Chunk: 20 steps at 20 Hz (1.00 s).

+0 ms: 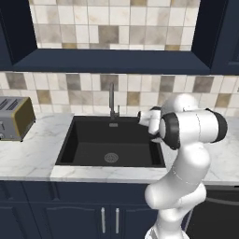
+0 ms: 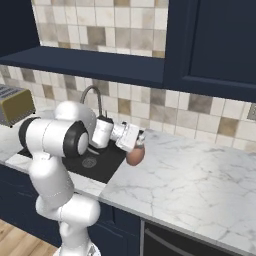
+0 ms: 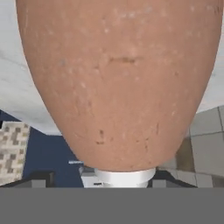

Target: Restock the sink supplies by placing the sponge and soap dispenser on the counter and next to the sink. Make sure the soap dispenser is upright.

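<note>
Soap bottle at the gripper, on the counter just right of the sink.

In the left base view, the white arm bends forward over the right edge of the black recessed sink, its bulky elbow covering the hand. In the right base view, the forearm reaches level across the basin corner, and the gripper meets the brownish-orange egg-shaped soap dispenser, which sits on the white grey-veined marble counter beside the sink, as the task wants. In the hand view, the orange body is very close, its pale pump collar toward the hand; whether the jaws grip it or stand free, I cannot tell.
</note>
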### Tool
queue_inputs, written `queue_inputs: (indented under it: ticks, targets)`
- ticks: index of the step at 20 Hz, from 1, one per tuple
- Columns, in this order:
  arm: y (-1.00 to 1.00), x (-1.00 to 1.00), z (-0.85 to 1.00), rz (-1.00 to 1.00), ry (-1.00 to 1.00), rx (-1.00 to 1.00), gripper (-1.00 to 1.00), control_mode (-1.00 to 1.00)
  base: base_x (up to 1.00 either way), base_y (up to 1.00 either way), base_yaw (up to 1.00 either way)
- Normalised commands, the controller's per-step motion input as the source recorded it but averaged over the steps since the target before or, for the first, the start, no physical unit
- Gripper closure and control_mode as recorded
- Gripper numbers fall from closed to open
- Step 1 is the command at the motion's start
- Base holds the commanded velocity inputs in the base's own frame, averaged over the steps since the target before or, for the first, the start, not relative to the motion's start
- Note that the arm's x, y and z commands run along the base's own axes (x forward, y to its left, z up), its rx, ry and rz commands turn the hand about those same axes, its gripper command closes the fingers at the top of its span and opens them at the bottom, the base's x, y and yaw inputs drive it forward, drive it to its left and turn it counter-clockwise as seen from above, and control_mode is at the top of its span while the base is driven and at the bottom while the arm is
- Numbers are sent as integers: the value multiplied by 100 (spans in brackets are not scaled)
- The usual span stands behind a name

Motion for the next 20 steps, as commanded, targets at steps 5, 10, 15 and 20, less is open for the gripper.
queue_inputs:
  ticks: [5, 10, 15, 20]
  targets:
    - [0, 39, -28, 6, 16, -16, 100, -100, 0, 0, 0]
    - [0, 4, -53, 0, 1, -18, 100, -100, 0, 0, 0]
    - [0, -17, -38, 0, -8, -12, 100, -100, 0, 0, 0]
    - [0, -27, -25, 0, -16, -7, 100, -100, 0, 0, 0]
